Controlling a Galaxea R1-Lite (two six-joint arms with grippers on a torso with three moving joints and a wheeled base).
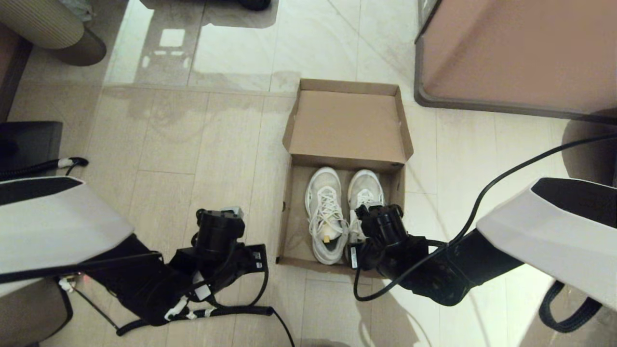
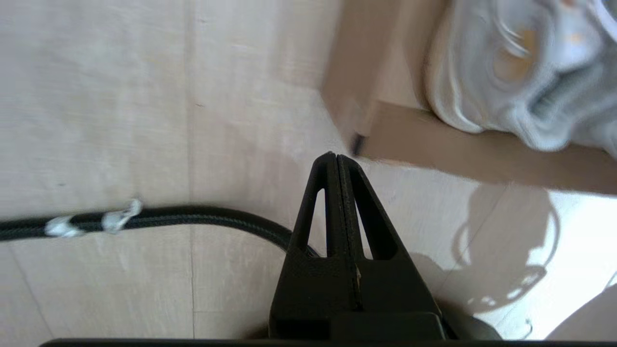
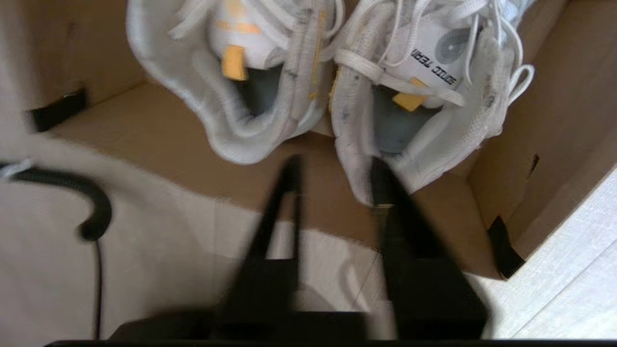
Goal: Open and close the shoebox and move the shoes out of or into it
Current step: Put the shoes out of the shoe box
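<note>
The shoebox (image 1: 345, 173) sits open on the tiled floor (image 1: 193, 144), its lid (image 1: 348, 126) folded back on the far side with the inside facing up. Both shoes (image 1: 343, 212) lie in the box side by side, toes toward the lid and heels toward the near wall.

The right tool (image 3: 332, 188) hangs over the near right part of the box, just above the heel of the right shoe (image 3: 414, 96). Its fingers (image 3: 385, 193) are spread apart and released, with nothing between them; one tip is at the heel rim of that shoe, the other over the near box wall between the two heels. The left shoe (image 3: 231, 72) lies just beside it.

The left tool (image 2: 337, 161) is low over the floor to the left of the box, near its near left corner (image 2: 356, 140). Its fingers are pressed together, clenched on nothing. A black cable (image 2: 144, 221) lies on the floor beside it.
</note>
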